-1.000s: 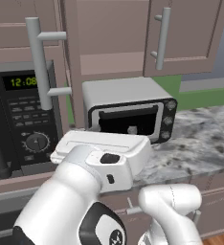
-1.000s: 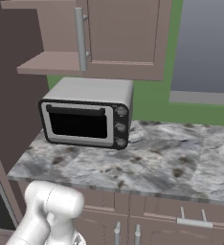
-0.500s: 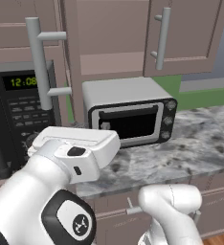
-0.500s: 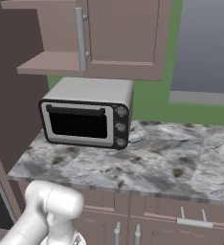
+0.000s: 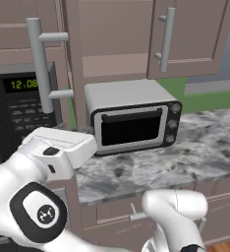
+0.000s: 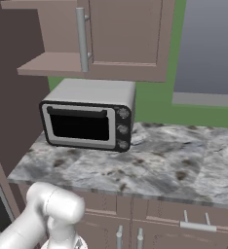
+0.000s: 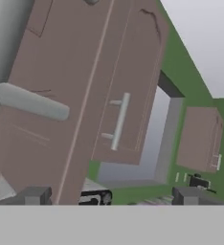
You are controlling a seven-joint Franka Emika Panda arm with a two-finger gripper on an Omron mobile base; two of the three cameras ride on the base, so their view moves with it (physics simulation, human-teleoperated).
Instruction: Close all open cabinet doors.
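An upper cabinet door (image 5: 73,74) stands swung open toward me, edge-on, its long silver bar handle (image 5: 41,64) sticking out to the left. My hand (image 5: 63,147) sits just below that handle, its fingers hidden there. In the hand view my gripper (image 7: 115,196) is open with nothing between its tips, and the open door (image 7: 47,143) with its handle (image 7: 30,101) looms close. The neighbouring cabinet door (image 5: 195,34) is flush, with its handle (image 6: 81,39) upright. The bare cabinet shelf (image 6: 43,63) shows where the door is open.
A silver toaster oven (image 5: 131,118) stands on the marble counter (image 6: 150,165) under the cabinets. A black microwave (image 5: 18,103) is built in at the left. Drawer fronts (image 6: 194,223) run below the counter. A grey window (image 6: 208,48) is at the right.
My hand has swung left and slightly up, from in front of the toaster oven to under the open door's handle. The doors and the base have not moved.
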